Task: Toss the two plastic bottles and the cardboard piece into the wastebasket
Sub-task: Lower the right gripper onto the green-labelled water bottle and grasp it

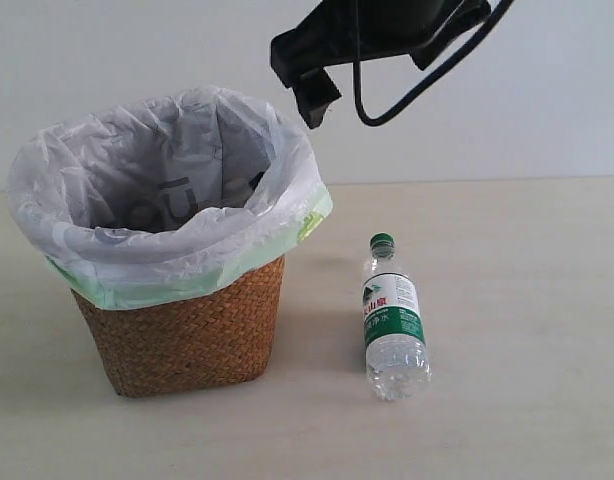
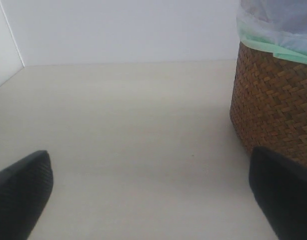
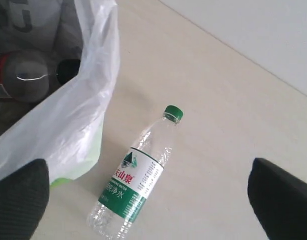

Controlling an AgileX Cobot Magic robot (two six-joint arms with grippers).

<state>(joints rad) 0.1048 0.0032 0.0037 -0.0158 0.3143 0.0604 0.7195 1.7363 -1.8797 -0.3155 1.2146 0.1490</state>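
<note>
**One bottle in the wastebasket, one lying on the table, both grippers released**

A brown woven wastebasket (image 1: 187, 330) stands on the left of a pale table (image 1: 507, 300). It is lined with a translucent white and pale green plastic bag (image 1: 237, 240) that folds out over its rim.

Just beside the basket, to its right and apart from it, the green-capped bottle (image 1: 392, 320) lies on its side on the table. It is clear plastic with a green and white label, and its cap points toward the plain white wall (image 1: 537, 90) at the back.

In the right wrist view, the slim bottle (image 3: 23, 75) lies inside the bag, with a strip of red label showing at its edge.

The black right arm (image 1: 387, 30) hangs high above the basket's right rim, with a dark cable (image 1: 427, 80) looping below it. The right gripper (image 3: 152, 200) is spread wide and grasps nothing, and the green-capped bottle lies on the table below it.

The left gripper (image 2: 152, 195) is also spread wide and grasps nothing. It is low over bare table, with the basket's woven wall close by one finger.
</note>
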